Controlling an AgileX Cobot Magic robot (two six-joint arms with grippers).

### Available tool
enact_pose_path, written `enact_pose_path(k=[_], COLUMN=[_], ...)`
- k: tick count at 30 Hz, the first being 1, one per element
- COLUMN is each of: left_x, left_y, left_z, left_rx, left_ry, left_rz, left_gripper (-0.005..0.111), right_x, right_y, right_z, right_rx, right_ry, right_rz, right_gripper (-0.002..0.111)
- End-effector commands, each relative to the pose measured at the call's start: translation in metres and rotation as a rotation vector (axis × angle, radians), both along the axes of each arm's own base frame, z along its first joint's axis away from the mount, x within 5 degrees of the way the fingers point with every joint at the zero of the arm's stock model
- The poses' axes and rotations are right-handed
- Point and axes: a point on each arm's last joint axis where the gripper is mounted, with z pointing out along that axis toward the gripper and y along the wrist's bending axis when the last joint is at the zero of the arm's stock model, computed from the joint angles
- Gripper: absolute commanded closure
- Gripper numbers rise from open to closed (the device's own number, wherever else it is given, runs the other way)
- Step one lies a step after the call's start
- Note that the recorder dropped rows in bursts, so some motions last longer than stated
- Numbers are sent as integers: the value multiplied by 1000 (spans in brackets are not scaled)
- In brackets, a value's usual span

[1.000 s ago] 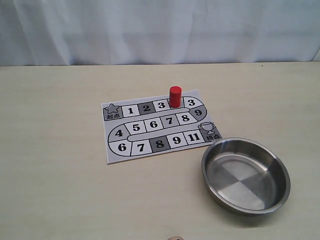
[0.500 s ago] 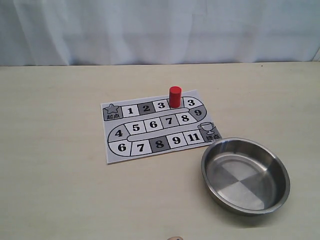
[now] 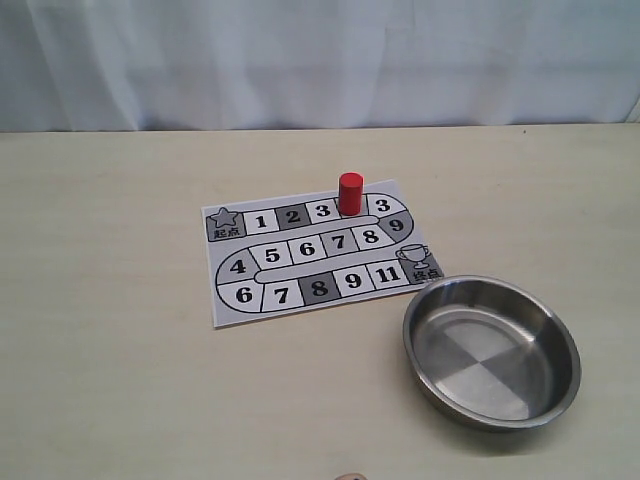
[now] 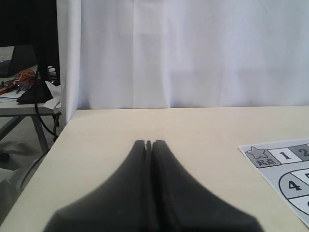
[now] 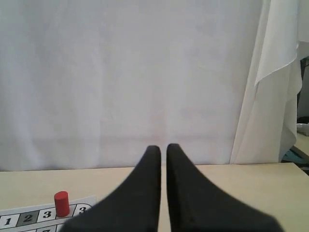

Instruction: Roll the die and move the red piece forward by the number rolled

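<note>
The red piece (image 3: 350, 193) stands upright on the top row of the numbered game board (image 3: 307, 249), between the two squares marked 3. The right wrist view also shows the red piece (image 5: 61, 203) on the board (image 5: 29, 217). A pale sliver (image 3: 350, 477) at the bottom edge of the exterior view may be the die; too little shows to tell. Neither gripper appears in the exterior view. My left gripper (image 4: 148, 142) is shut and empty, held level well short of the board. My right gripper (image 5: 163, 146) is shut with a thin slit, holding nothing.
A round steel bowl (image 3: 491, 279) with nothing in it sits on the table just right of and nearer than the board. White curtains hang behind the table. In the left wrist view the table's side edge (image 4: 58, 140) drops off to a cluttered room.
</note>
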Motion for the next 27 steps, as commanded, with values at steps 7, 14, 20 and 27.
enact_pose_path(k=[7,14,20,27], left_x=[0,0,0,0], left_y=[0,0,0,0], left_z=[3,3,3,3], left_rx=[-3,-3,-3,-3], left_ry=[-17,-17,-17,-17], left_rz=[-1,-1,-1,-1], left_gripper=[107,107,107,107], right_x=[54,72,77,77], right_y=[-1,0,-1,0], right_z=[-69,-118,-145,-153], right_rx=[0,111,107,84], right_ry=[-57,-46,29,122], right_rz=[18,39,31,31], right_gripper=[104,104,104,104])
